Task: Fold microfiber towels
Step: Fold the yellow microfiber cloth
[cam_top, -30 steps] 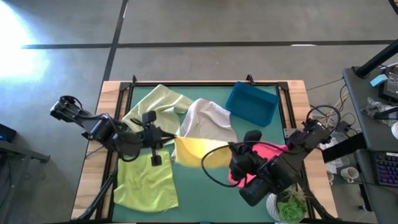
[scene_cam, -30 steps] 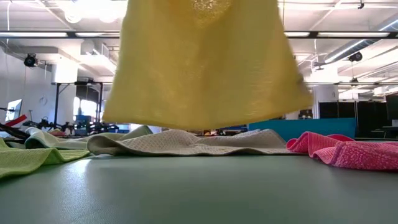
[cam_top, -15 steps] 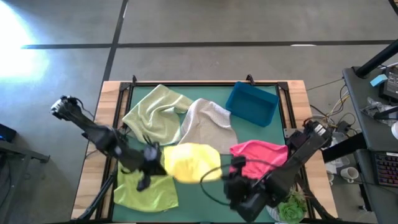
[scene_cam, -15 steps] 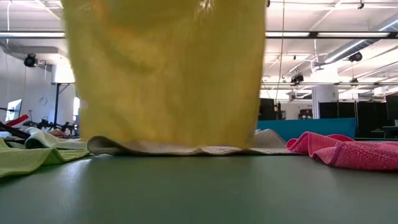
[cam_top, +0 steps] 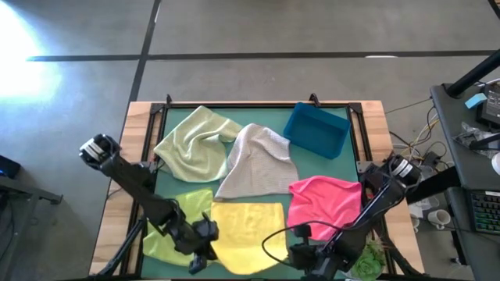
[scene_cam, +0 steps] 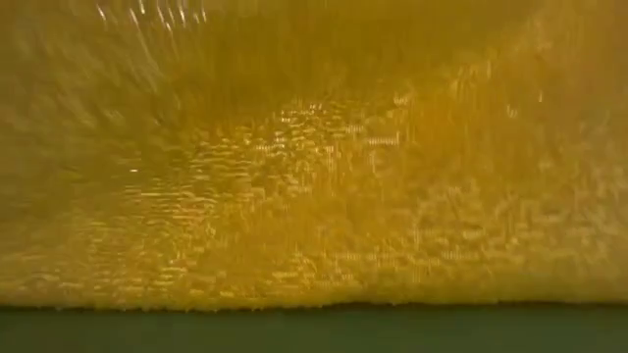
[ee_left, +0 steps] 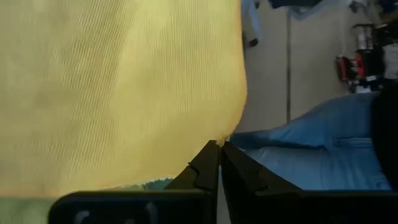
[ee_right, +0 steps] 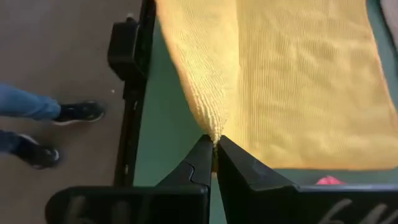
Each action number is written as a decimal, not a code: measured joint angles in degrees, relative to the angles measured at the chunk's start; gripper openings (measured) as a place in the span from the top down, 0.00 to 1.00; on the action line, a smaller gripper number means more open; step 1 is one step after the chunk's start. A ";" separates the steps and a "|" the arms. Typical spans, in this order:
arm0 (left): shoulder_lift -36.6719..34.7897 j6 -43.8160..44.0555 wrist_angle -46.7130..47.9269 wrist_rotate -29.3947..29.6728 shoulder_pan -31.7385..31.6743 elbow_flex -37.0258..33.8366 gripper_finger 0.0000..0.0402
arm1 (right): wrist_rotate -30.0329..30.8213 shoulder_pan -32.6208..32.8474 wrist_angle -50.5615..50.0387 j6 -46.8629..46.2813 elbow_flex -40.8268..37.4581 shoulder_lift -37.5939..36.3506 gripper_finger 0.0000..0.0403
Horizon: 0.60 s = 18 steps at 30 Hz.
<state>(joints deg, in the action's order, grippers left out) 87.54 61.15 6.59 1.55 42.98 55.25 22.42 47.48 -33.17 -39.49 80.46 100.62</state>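
Note:
The yellow towel (cam_top: 246, 226) lies partly on the green mat near the table's near edge and fills the low view (scene_cam: 314, 157). My left gripper (cam_top: 205, 251) is shut on its near left corner. My right gripper (cam_top: 297, 254) is shut on its near right corner. The lime green towel (cam_top: 173, 228) lies flat beside the yellow one, partly under its left edge. The pale green towel (cam_top: 195, 142), the grey towel (cam_top: 258, 160) and the hot pink towel (cam_top: 324, 201) lie rumpled farther back. My left gripper pinches the yellow towel's corner (ee_left: 219, 138) between its two fingertips, coming from the table's near left. The towel spreads away from the fingers. My right gripper pinches the other near corner (ee_right: 211, 132) between its fingertips, coming from the table's right side. The cloth bunches into a ridge up to the fingers, and the rest lies flat on the mat (ee_right: 311, 81).
The blue bin (cam_top: 316, 129) stands at the far right of the mat. A potted plant (cam_top: 367, 261) sits at the near right corner. A person's jeans (ee_left: 323, 143) and shoes (ee_right: 37, 152) show beside the table's near edge.
Both grippers have gone down and toward the table's near edge with the yellow towel. It hung above the grey towel; now its far part lies on the mat while both grippers hold up its near edge, with the cloth close in front of the low camera.

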 joint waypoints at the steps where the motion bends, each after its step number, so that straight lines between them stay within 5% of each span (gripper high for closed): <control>1: 0.69 0.06 -0.06 0.01 0.26 0.16 1.00 | 0.15 -0.03 0.00 -0.56 -0.53 0.00 0.98; 9: 0.44 0.03 3.10 2.40 0.12 -0.46 1.00 | 4.20 -2.74 -0.51 -2.48 -3.12 -0.02 0.98; 18: -3.06 0.00 21.06 9.68 -2.56 -0.46 1.00 | 5.12 -7.48 -0.64 -4.06 -5.74 -0.02 0.98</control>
<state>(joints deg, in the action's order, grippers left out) 84.48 61.14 27.65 11.23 40.42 54.78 27.54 40.01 -33.81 -43.55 74.72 100.60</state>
